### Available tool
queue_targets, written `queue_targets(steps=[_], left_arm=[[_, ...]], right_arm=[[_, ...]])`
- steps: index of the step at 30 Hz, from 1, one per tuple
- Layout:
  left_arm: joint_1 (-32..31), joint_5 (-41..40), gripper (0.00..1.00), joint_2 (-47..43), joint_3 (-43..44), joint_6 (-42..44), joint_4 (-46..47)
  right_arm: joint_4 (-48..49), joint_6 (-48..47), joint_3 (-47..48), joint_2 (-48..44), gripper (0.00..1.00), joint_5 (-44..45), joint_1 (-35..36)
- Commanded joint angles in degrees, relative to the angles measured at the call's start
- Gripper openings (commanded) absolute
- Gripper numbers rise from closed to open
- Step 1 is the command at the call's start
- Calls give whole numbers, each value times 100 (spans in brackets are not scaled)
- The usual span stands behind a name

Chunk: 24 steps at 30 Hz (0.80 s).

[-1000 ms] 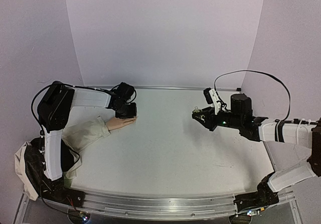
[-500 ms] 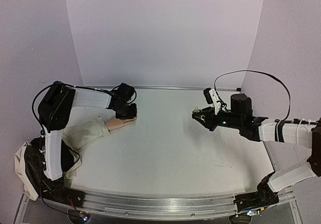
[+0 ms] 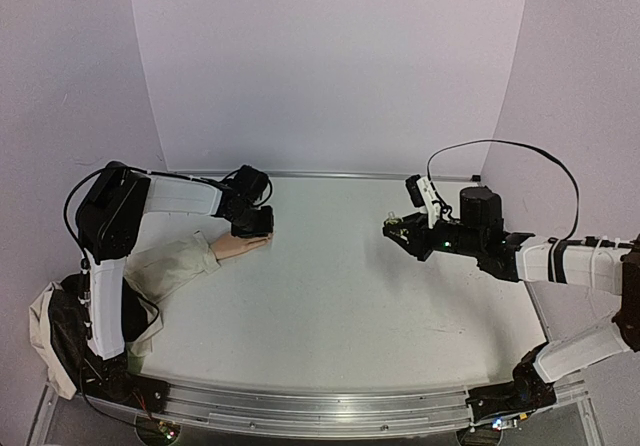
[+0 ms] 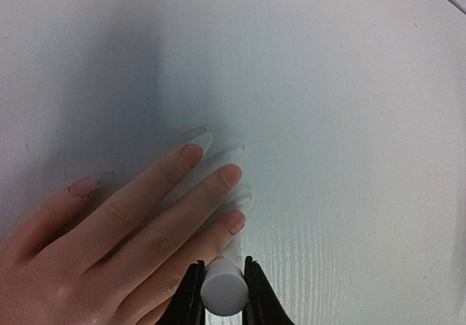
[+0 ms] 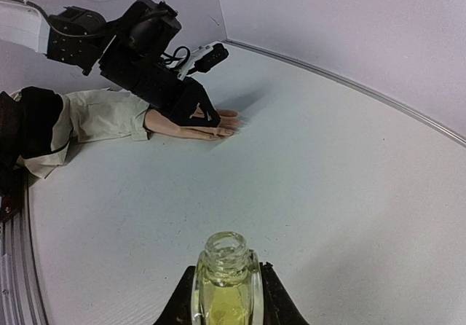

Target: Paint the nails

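Nothing has visibly moved since the earlier frames. The left hand (image 4: pixel 223 268) is closed on a round white cap (image 4: pixel 224 290), close above the nails (image 4: pixel 231 173) of the mannequin hand (image 4: pixel 109 245), which lies flat on the table (image 3: pixel 340 306). The right hand (image 3: pixel 393 230), well apart, clamps an uncapped yellowish-green bottle (image 5: pixel 224 288).
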Motion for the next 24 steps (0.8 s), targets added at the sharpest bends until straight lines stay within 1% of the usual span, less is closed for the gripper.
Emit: queue_targets(steps=[1, 12, 24], left_arm=[[-12, 88, 0, -50, 245, 80, 58], [-7, -256, 0, -237, 9, 58, 51], [-12, -111, 0, -230, 34, 75, 53]], right_arm=[[385, 49, 63, -36, 0, -106, -26], [385, 55, 52, -78, 0, -106, -22], [385, 55, 49, -81, 0, -115, -29]])
